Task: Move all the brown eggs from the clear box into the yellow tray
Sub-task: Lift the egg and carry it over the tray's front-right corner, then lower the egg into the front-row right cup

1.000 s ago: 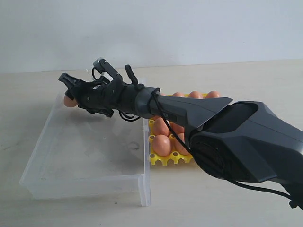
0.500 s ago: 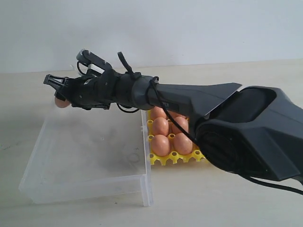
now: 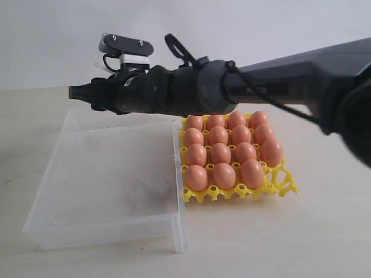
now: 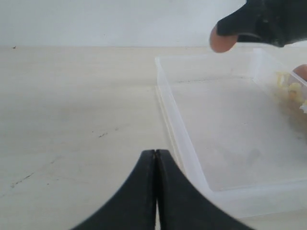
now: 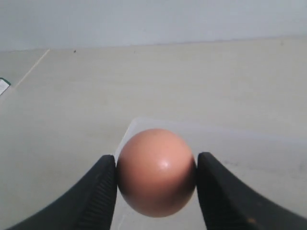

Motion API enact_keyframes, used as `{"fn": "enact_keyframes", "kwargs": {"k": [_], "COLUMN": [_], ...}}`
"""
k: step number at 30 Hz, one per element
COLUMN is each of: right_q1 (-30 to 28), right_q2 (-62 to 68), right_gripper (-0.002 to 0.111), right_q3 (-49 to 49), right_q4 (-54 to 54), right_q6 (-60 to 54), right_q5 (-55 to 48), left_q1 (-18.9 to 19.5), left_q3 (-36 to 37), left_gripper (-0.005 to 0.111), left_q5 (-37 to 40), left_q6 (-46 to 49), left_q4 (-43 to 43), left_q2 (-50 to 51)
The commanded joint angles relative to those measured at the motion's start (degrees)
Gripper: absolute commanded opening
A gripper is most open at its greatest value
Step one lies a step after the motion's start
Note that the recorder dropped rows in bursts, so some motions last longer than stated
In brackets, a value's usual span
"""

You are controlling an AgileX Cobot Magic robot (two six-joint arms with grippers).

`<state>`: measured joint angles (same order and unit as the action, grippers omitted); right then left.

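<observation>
You're gripping a brown egg (image 5: 156,170) in the right gripper (image 5: 156,184), holding it above a corner of the clear box (image 3: 104,229) — the left gripper (image 4: 156,163) is sitting pinched shut just outside it.

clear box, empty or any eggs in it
Empty: the clear box floor is bare in the exterior view. The only brown egg over it is gripped in the right hand, raised.

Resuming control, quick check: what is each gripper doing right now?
Left gripper: closed, holding nothing.
Right gripper: closed on a brown egg.
</observation>
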<state>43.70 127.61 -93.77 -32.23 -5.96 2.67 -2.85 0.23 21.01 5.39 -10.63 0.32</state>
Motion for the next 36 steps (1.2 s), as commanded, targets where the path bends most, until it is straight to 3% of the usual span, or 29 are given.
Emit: {"fn": "enact_keyframes", "kwargs": {"k": [1,8,21,27,36], "right_q1": [0.3,-1.44,-11.69,-12.8,-15.54], "right_q2": [-10.5,-26.11,-42.19,-42.19,-42.19], "right_gripper": [0.0,0.0,0.0,0.0,0.0], "right_q3": [12.45,32.21,58.08,63.7,64.21], "right_q4": [1.32,-0.15,-4.77,-7.02,-7.94], "right_q6": [-10.75,-20.07,-19.97,-19.5,-16.71], "right_q5": [8.16,14.12,15.13,15.09,11.47], "left_q1": [0.06,0.06,0.06,0.06,0.06], "left_q3": [-0.23,-0.23,-0.23,-0.23,-0.23], "left_gripper": [0.0,0.0,0.0,0.0,0.0], "left_q5": [-0.22,-0.22,-0.22,-0.22,-0.22], "left_q6": [0.16,0.16,0.16,0.16,0.16], "left_q4": [-0.14,-0.14,-0.14,-0.14,-0.14], "left_q2": [-0.32,-0.32,-0.32,-0.32,-0.32]}}
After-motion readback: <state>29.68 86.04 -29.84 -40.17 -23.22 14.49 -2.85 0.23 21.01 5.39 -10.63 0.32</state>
